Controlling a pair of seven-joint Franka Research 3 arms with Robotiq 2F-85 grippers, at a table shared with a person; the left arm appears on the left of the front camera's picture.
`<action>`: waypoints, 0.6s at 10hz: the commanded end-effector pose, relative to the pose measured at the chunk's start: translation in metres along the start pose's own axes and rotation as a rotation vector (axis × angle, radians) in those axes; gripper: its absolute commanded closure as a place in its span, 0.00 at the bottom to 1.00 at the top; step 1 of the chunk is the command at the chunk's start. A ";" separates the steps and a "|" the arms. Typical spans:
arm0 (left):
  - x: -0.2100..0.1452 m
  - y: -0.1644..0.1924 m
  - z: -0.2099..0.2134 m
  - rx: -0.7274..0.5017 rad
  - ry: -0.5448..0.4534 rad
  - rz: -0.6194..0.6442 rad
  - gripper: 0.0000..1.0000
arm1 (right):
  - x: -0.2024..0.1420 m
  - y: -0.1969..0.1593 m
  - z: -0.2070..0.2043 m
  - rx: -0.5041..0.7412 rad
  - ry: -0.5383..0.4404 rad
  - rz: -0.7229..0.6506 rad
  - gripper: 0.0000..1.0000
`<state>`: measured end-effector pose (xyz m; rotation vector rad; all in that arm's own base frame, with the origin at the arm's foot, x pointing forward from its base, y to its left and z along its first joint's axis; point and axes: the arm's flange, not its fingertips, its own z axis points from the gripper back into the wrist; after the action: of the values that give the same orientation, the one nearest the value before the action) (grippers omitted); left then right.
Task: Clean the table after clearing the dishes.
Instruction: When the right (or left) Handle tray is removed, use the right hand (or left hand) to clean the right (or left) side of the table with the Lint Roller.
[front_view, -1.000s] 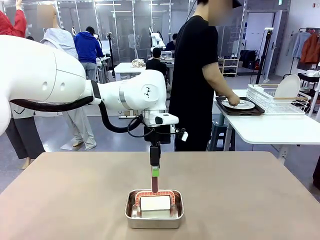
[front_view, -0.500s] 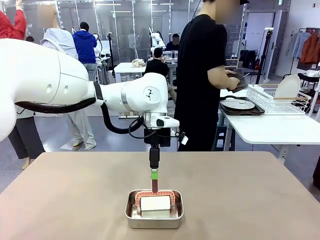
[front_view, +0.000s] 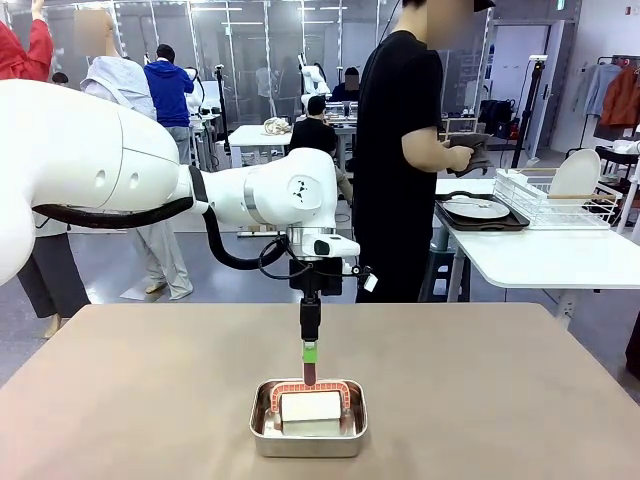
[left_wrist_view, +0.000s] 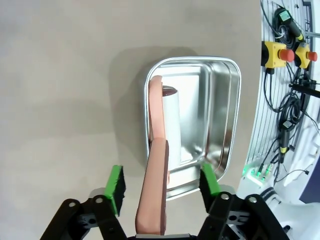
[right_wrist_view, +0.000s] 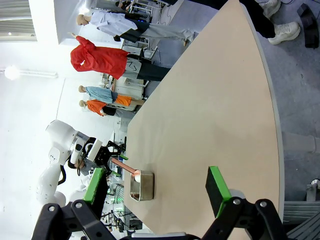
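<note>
— Why does the left pincer (front_view: 310, 350) hang straight down over the steel pan (front_view: 308, 437)?

— To take the roller (front_view: 311, 405), I'd say. It lies in the pan at the lower middle of the front view, white roll down, with its salmon handle (left_wrist_view: 154, 200) rising out of it. In the left wrist view the handle stands between the two green pads (left_wrist_view: 116, 182) with a gap on either side. So the jaws are spread wide around it and grip nothing yet.

— And the pan?

— Likely there to keep the roll off the beige surface (front_view: 520, 400) until it's wanted.

— Where are the dishes?

— Off it. A white plate (front_view: 478, 209) lies on a dark tray (front_view: 505, 224) on the white side table (front_view: 540, 260), at the right of the front view. The person (front_view: 400, 150) stands there holding something dark; I can't tell what.

— The right pincer (right_wrist_view: 156, 187)?

— Spread wide, nothing between the pads, well apart from the pan. Probably kept clear to leave room.

— What does the next move need?

— A square close on the handle. A skewed grip could drag or tip the pan on the lift.
</note>
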<state>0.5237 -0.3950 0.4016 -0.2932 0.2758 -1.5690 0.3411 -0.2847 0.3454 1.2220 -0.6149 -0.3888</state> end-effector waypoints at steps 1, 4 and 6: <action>-0.001 -0.003 0.003 -0.016 -0.003 0.027 0.43 | -0.002 0.002 0.000 -0.005 -0.005 0.005 0.00; -0.002 -0.004 0.005 -0.024 -0.006 0.029 0.77 | -0.002 0.002 0.000 -0.005 -0.005 0.005 0.00; -0.004 -0.006 0.008 -0.022 -0.016 0.031 0.96 | -0.002 0.002 0.000 -0.005 -0.005 0.005 0.00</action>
<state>0.5251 -0.3932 0.4025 -0.2949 0.2746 -1.5619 0.3411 -0.2847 0.3454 1.2220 -0.6149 -0.3888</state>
